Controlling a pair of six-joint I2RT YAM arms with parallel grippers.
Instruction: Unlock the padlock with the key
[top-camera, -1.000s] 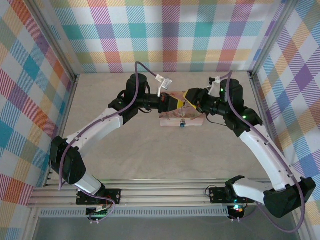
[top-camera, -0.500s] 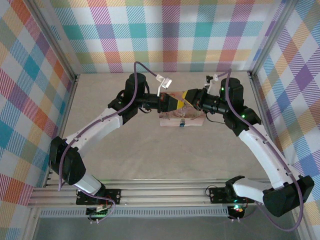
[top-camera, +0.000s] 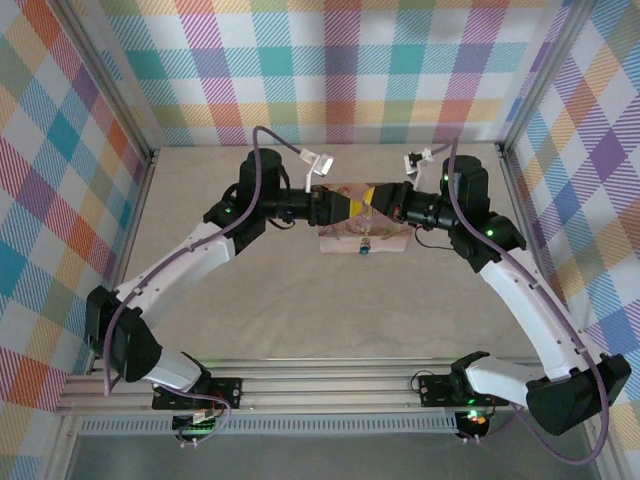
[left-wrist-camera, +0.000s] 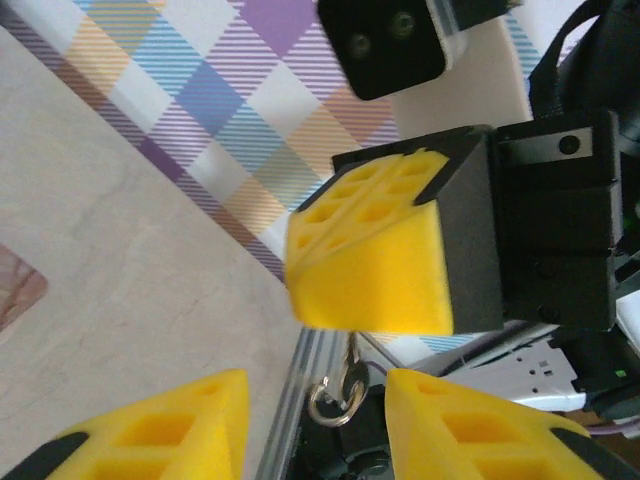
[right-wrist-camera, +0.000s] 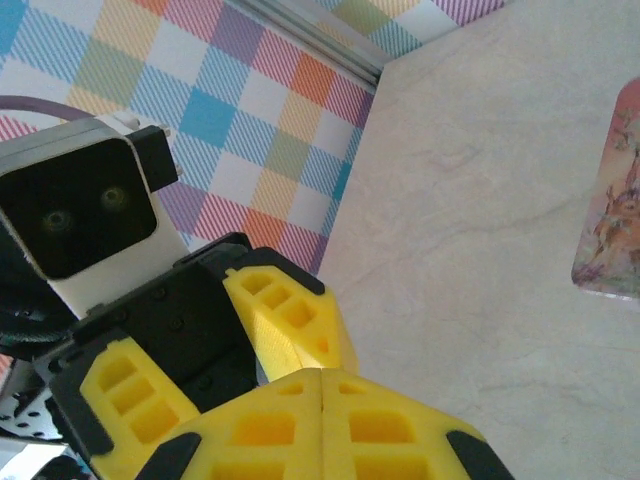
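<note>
Plaid walls (top-camera: 330, 70) all around and a plain beige table (top-camera: 300, 330), with both arms reaching in to meet nose to nose above the pink box (top-camera: 345, 238).

The right gripper (right-wrist-camera: 322, 400) is clamped tight, and from the left wrist view it looks like it's pinching the key (left-wrist-camera: 352, 350). A thin bit of metal pokes out under its pads with the little ring (left-wrist-camera: 338, 398) dangling below. The left gripper (top-camera: 350, 206) faces it with its fingers parted and nothing between them except that ring hanging in the gap.

The padlock (top-camera: 365, 248) is below the right gripper and toward the arm bases. It sits at the near edge of the box, well apart from the key.

Stuff I'd worry about from here:

- The ring hangs right between the left fingers. If that arm backs off crooked it could hook the ring and yank the key sideways or clean out of the grip.
- The right pads only seem to have a sliver of the key. It could easily swivel in there, and then the tip won't point where the arm thinks.
- Nothing's holding the padlock. Push the key in slightly off and the lock just tips or scoots, maybe off the box.
- I can't see the keyhole at all from up top, so lining it up is a bit of a gamble.
</note>
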